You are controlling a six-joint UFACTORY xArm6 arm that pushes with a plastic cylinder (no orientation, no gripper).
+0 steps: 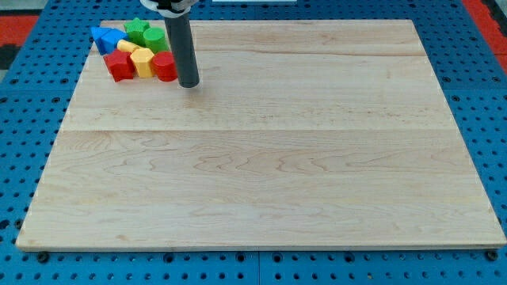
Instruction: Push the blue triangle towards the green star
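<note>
A cluster of blocks sits at the board's top left corner. A blue triangle (113, 43) lies at the cluster's left, touching another blue block (101, 35) at its upper left. The green star (139, 30) is at the cluster's top, just right of the blue blocks. My tip (188, 83) stands at the cluster's right edge, next to a red round block (165, 67), well right of the blue triangle.
In the same cluster are a green round block (156, 38), a yellow block (127, 46), a yellow hexagonal block (142, 61) and a red block (120, 66). The wooden board (261, 158) lies on a blue perforated table (24, 134).
</note>
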